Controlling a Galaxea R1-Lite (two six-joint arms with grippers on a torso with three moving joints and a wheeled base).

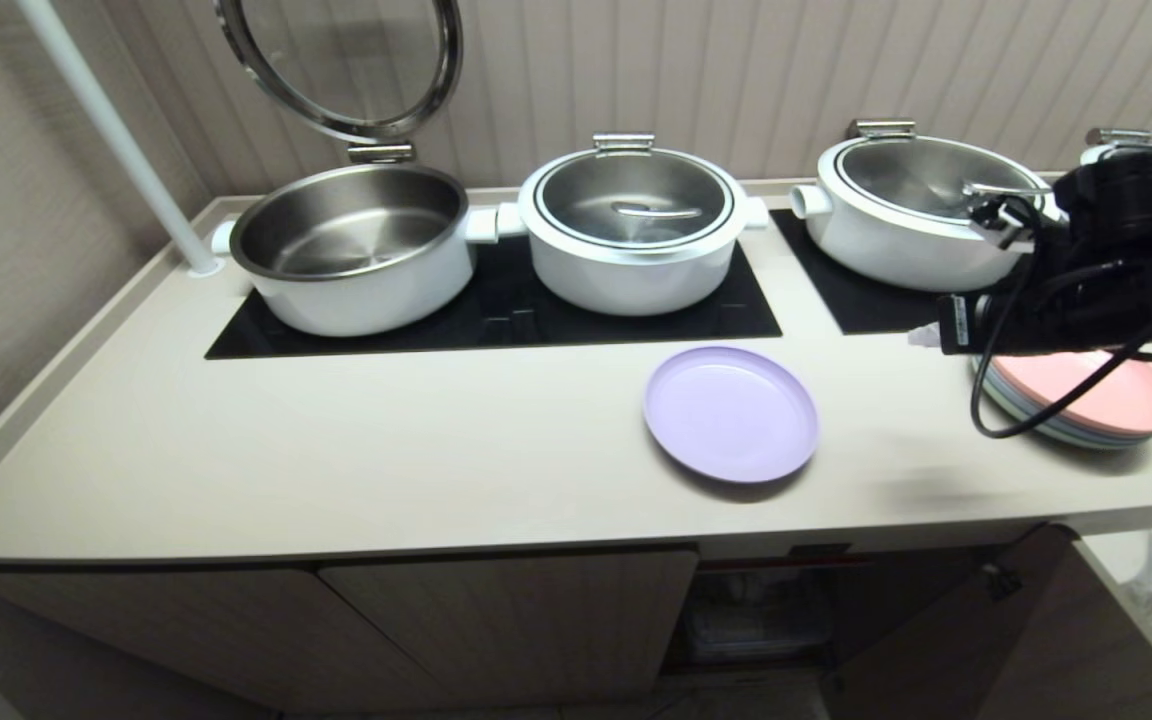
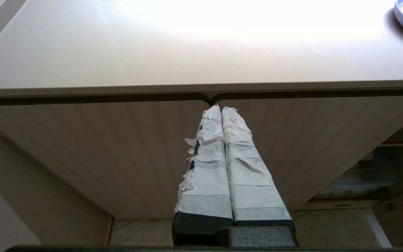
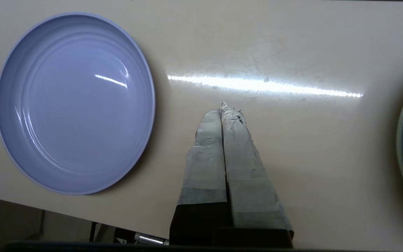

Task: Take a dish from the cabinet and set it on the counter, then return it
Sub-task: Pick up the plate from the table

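On the counter, the dish lies beside the right gripper's pressed-together fingers.

1. Dish: round lavender plate with low raised rim, empty, lying flat and upright on the counter, just beside the right gripper.
2. Cabinet: beige wood-grain doors below the counter; 1 compartment stands open.

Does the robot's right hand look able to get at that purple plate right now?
Probably yes. The purple plate lies alone on the counter with bare surface all round, and the right hand is above the counter between it and the plate stack. Its fingers are shut, though, so they would need to open first.
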